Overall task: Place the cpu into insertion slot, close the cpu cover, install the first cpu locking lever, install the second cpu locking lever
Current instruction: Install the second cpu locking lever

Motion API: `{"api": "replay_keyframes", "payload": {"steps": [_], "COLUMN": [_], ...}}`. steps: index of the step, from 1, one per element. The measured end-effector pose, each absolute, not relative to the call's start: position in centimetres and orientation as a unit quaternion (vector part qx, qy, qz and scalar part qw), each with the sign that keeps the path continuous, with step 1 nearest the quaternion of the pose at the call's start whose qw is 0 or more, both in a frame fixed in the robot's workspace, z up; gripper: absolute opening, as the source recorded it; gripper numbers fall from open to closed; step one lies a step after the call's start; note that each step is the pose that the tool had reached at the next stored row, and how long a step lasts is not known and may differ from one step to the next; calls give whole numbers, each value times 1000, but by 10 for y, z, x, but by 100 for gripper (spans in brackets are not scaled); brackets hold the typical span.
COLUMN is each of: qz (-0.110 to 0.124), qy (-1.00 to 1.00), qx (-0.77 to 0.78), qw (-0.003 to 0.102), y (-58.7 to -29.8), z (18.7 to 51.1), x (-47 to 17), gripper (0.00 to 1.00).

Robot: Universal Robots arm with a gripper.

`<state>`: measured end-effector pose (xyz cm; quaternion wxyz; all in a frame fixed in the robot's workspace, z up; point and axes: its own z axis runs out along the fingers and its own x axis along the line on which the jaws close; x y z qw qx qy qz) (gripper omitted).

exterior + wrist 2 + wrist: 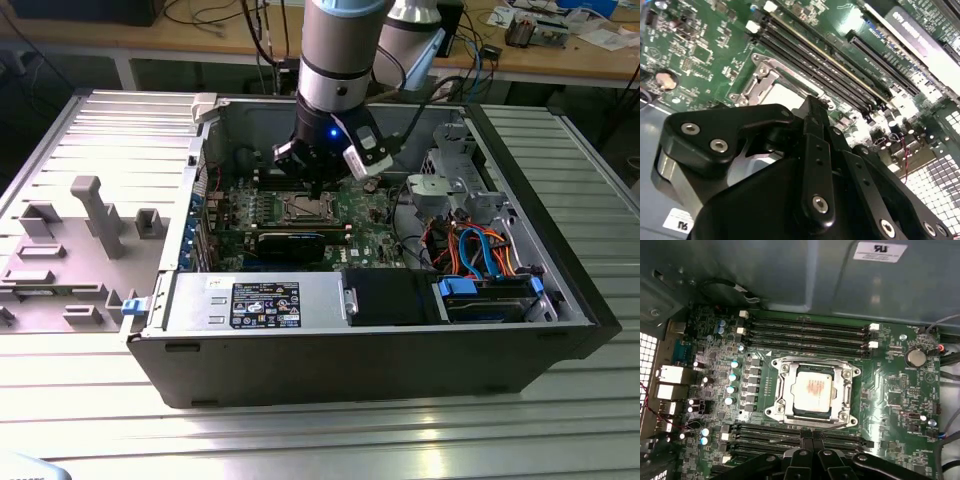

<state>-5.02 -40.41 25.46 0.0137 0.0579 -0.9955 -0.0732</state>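
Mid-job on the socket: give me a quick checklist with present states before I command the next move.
1. cpu seated in the socket: ok, it lies flat inside the frame in the first wrist view.
2. cpu cover down: ok, the frame lies flat around the chip.
3. Locking levers latched: cannot tell.
4. gripper position: ok, just off the socket's edge, over the memory slots.
5. Gripper load: ok, shut with nothing between the fingertips.
6. Stray cables: ok, cables lie toward the exterior view's right, away from the motherboard.
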Motion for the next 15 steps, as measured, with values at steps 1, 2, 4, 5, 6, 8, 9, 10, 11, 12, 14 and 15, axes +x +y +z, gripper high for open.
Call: {"api": "replay_keyframes", "payload": {"steps": [1,2,4,5,6,8,9,10,11,12,14,15], "qz": [-73,-73,-74,-74,-73,-74,-74,-74,-74,-74,-73,-73], "qy": [-996,-996,-996,-996,-996,-996,-996,-996,-996,-996,-996,-996], "qx": [58,58,58,58,58,58,58,58,58,58,58,58], "qw": [14,14,14,14,14,14,14,14,14,14,14,14], "y": [-409,-409,-409,-409,-409,-409,-409,-409,-409,-409,-409,-409], "z": [246,243,242,242,241,240,240,239,239,239,238,238], "x": [-62,-62,-63,-63,-63,-64,-64,-64,-65,-65,-66,-66], "gripper": [11,11,11,11,11,11,11,11,11,11,11,11]}}
